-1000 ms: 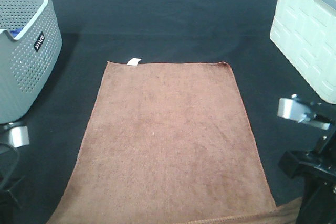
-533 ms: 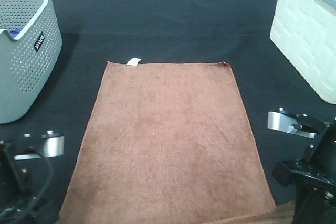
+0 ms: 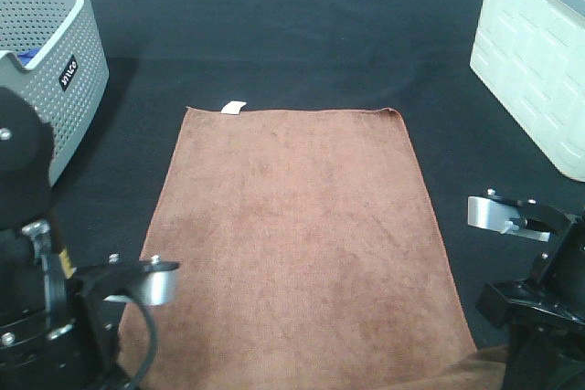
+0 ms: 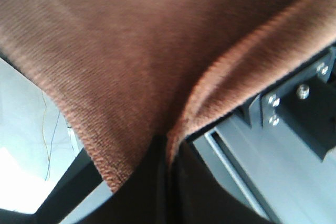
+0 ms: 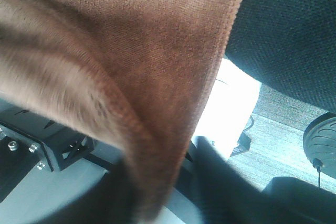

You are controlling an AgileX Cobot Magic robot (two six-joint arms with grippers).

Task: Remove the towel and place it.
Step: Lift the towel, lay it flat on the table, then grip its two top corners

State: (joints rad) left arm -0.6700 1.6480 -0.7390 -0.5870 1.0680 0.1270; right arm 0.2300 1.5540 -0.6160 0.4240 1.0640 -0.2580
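Both pincers [image 4: 169,148] [image 5: 160,195] around towel [image 3: 302,226] corners

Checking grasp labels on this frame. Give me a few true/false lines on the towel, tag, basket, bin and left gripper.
1. The towel lies on the middle of the dark table. True.
2. The white tag is at the towel's near edge. False: it is at the far edge, by the left corner.
3. The grey basket stands on the towel. False: it stands apart, at the far left.
4. The left gripper is shut on towel cloth. True.
5. A white bin stands at the far right. True.
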